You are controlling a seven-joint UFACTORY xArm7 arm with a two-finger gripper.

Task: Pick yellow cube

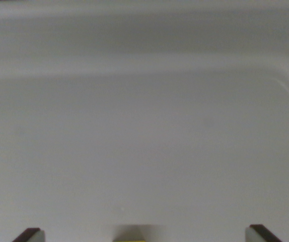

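Note:
Only a thin sliver of the yellow cube (pixel 129 240) shows at the bottom edge of the wrist view, near the middle, with a soft shadow just above it. My gripper (pixel 145 235) is open wide. One dark fingertip (pixel 29 235) peeks in at the bottom left and the other at the bottom right. The cube lies between them, apart from both and a little nearer the left one. Most of the cube is cut off by the frame.
A pale grey-white tray (pixel 144 131) fills the view. Its raised rim (pixel 134 65) runs across the top and curves down at a rounded corner (pixel 288 85) on the wrist view's right. The picture is blurred.

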